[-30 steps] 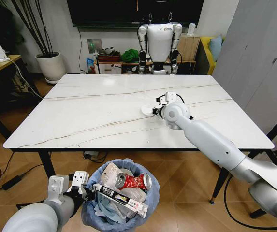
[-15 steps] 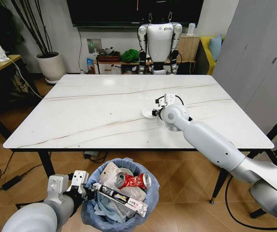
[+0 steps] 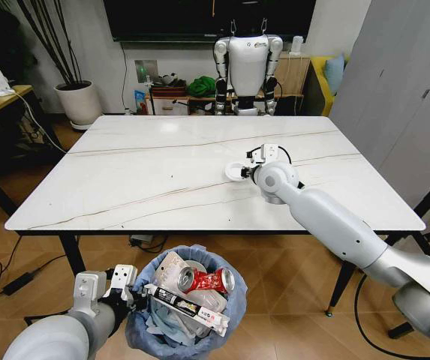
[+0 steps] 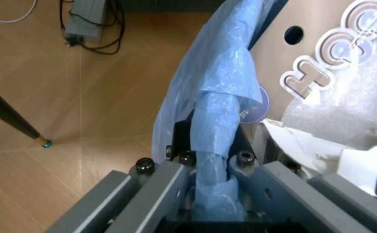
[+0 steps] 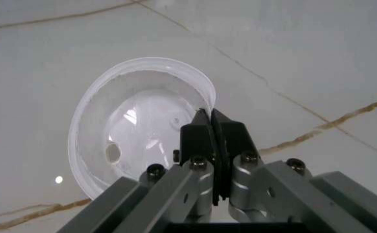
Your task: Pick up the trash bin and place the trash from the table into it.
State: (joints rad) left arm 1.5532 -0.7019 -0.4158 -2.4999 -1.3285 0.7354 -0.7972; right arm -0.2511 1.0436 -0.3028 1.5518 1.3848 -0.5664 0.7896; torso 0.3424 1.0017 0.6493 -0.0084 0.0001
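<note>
The right arm [image 3: 350,232] is a chain of smooth silver-grey tubular segments joined by rounded joints, with a thin black cable looped near its wrist. The left arm [image 3: 49,337] has the same pale grey shell. Each tool, left tool [image 4: 211,160] and right tool [image 5: 212,145], has grey metal bars, black fingertips and dark round-headed screws.

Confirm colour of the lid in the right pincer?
Translucent white lid, clearest in the right wrist view.
</note>
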